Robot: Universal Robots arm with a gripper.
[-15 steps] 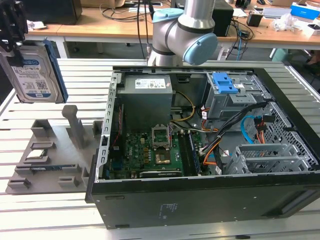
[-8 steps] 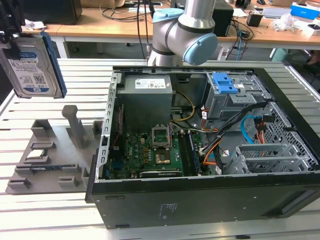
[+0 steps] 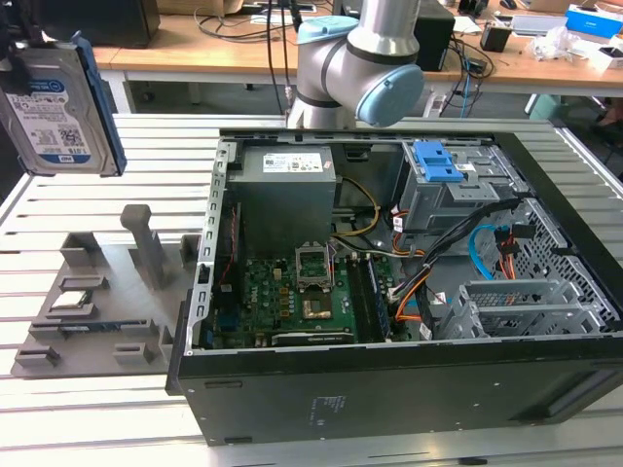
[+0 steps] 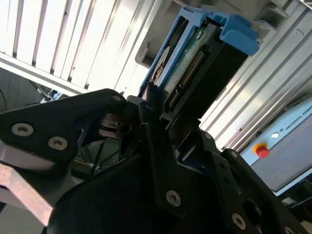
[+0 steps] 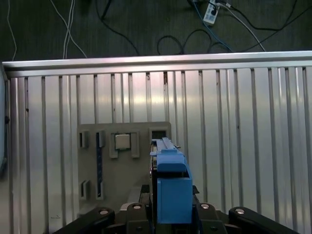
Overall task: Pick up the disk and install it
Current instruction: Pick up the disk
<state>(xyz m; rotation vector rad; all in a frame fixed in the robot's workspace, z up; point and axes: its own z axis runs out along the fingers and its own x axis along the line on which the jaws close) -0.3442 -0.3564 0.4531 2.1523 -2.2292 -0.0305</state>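
The disk (image 3: 60, 107), a silver hard drive with a white-and-blue label in a blue carrier rail, hangs upright high above the slatted table at the exterior view's far left. My gripper (image 3: 37, 41) is shut on its upper end. In the second wrist view the disk (image 4: 195, 63) sticks out edge-on from the black fingers (image 4: 161, 146) of the gripper (image 4: 163, 114). The first wrist view has the blue carrier (image 5: 170, 187) clamped in the gripper (image 5: 170, 217), looking down on the table.
Below the disk lies a grey parts fixture (image 3: 107, 292) holding a small square chip (image 3: 73, 302). The open computer case (image 3: 209, 292) lies to the exterior view's right, with a blue-latched drive bay (image 3: 443, 167) and a metal drive cage (image 3: 526, 304). The arm's base (image 3: 360, 58) stands behind it.
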